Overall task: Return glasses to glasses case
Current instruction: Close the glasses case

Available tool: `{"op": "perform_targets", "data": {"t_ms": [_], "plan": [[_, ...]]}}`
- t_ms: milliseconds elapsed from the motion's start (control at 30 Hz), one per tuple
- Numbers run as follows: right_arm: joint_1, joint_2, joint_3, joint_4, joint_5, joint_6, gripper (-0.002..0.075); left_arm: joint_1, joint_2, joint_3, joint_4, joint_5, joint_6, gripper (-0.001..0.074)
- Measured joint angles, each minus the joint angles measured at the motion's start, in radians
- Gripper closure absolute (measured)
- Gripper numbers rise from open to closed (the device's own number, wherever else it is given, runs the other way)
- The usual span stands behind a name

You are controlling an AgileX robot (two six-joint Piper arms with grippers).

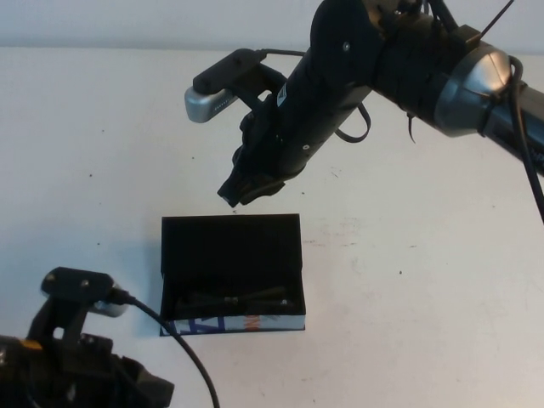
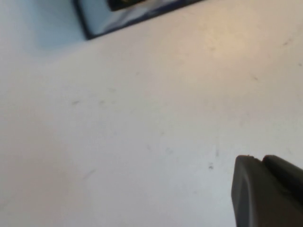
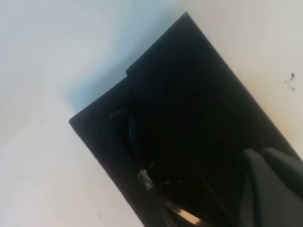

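Note:
The glasses case is a black box in the middle of the table, its lid open and leaning back, its white printed side facing me. The dark glasses lie inside it along the front wall; the right wrist view shows them in the black lining. My right gripper hangs just above the lid's far edge, fingers together and empty; it also shows in the right wrist view. My left gripper is shut and empty, low at the near left, over bare table short of the case.
The white table lies open around the case. My left arm's wrist camera and cable sit at the near left, close to the case's front corner. My right arm spans the far right.

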Motion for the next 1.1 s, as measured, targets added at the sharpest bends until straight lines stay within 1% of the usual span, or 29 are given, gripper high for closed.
{"op": "perform_targets", "data": {"t_ms": [67, 133, 233, 333, 433, 533, 633, 767, 967, 1100], "plan": [[-0.009, 0.000, 0.000, 0.000, 0.000, 0.002, 0.0737, 0.000, 0.071, -0.004, -0.137, 0.005, 0.152, 0.0736], [-0.018, 0.002, 0.000, 0.000, -0.004, 0.002, 0.0737, 0.000, 0.129, -0.004, -0.236, -0.012, 0.275, 0.0736], [-0.030, 0.011, 0.000, 0.000, -0.012, 0.006, 0.0737, -0.001, 0.190, -0.004, -0.391, -0.098, 0.454, 0.0736], [-0.037, 0.023, 0.000, 0.000, -0.033, 0.006, 0.0737, -0.001, 0.237, -0.004, -0.598, -0.164, 0.655, 0.0736], [-0.043, 0.034, 0.000, 0.007, -0.070, 0.006, 0.0737, -0.001, 0.298, -0.004, -0.762, -0.157, 0.823, 0.0736], [-0.053, 0.049, 0.000, 0.037, -0.116, 0.006, 0.0737, -0.001, 0.369, -0.006, -0.880, -0.141, 0.970, 0.0736], [-0.058, 0.065, 0.000, 0.054, -0.157, 0.008, 0.0737, -0.001, 0.428, -0.010, -0.939, -0.143, 1.076, 0.0736], [-0.058, 0.087, 0.000, 0.060, -0.195, 0.010, 0.0737, -0.001, 0.472, -0.029, -0.957, -0.143, 1.140, 0.0736], [-0.069, 0.118, 0.000, 0.074, -0.254, 0.022, 0.0737, -0.001, 0.481, -0.059, -0.960, -0.162, 1.198, 0.0736], [-0.079, 0.148, 0.000, 0.078, -0.273, 0.028, 0.0737, -0.001, 0.498, -0.068, -0.964, -0.178, 1.206, 0.0736]]}}
